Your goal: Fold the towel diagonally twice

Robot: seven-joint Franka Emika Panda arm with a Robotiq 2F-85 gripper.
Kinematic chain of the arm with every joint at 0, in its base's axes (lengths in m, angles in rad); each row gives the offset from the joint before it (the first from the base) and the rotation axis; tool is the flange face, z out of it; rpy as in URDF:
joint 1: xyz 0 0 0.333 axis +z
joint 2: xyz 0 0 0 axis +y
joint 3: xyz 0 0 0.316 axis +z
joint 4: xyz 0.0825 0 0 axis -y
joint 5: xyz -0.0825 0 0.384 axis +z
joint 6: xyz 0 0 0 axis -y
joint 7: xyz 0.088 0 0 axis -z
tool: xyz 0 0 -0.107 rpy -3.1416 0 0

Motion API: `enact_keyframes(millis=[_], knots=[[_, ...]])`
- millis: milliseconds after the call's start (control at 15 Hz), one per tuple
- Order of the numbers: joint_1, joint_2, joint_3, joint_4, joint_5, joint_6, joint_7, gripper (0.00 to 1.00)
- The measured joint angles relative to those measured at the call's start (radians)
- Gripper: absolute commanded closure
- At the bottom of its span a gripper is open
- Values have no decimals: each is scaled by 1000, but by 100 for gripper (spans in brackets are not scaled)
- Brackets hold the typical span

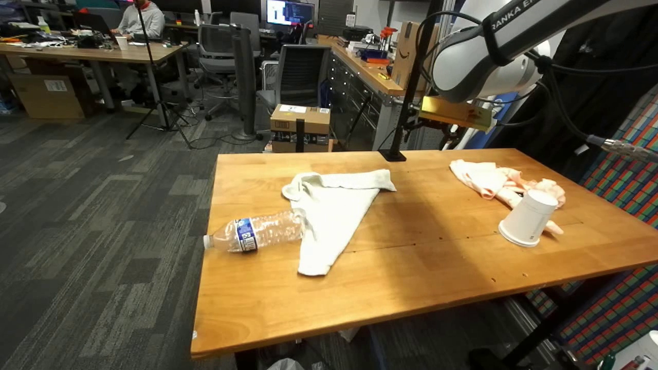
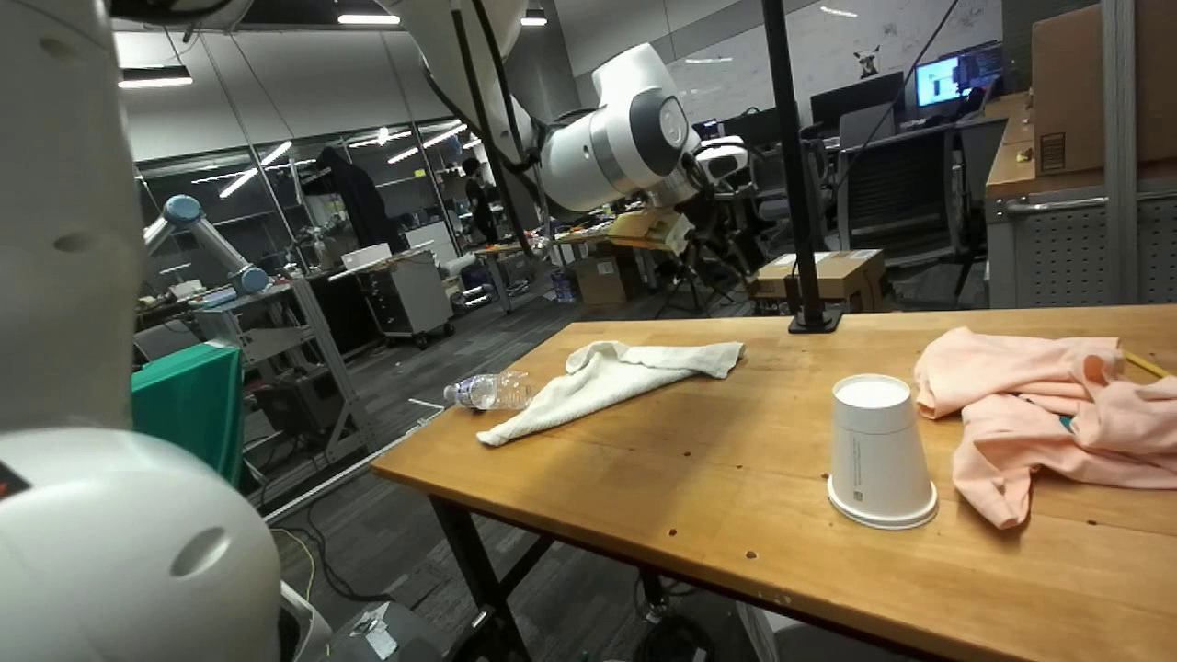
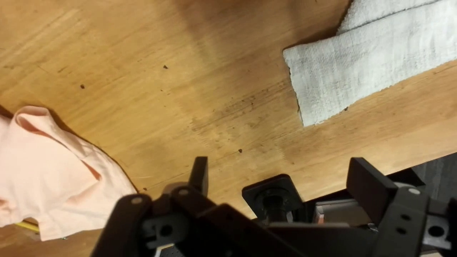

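Nearest the wrist camera, the Robotiq gripper [image 3: 278, 167] has jaws apart. On the wooden table [image 1: 267, 308], a white towel [image 1: 334, 218] lies between a plastic bottle [image 1: 270, 231] at left and an upturned paper cup [image 1: 528, 218] at right.

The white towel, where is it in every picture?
In an exterior view: towel, just below the middle.
In an exterior view: towel, just below the middle.
Wrist view: towel, top right, partly cut off.
Shared landmark: pink cloth, right in both exterior views, left in wrist view.
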Motion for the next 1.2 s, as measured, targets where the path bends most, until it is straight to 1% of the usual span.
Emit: enact_keyframes(millis=[267, 467, 733, 1000, 1200], knots=[[-14, 18, 48, 5, 114, 0, -10, 0], [-14, 52, 85, 28, 160, -1, -14, 0], [0, 117, 112, 93, 166, -5, -21, 0], [26, 187, 107, 186, 132, -40, -46, 0], [33, 233, 96, 258, 101, -81, -79, 0]])
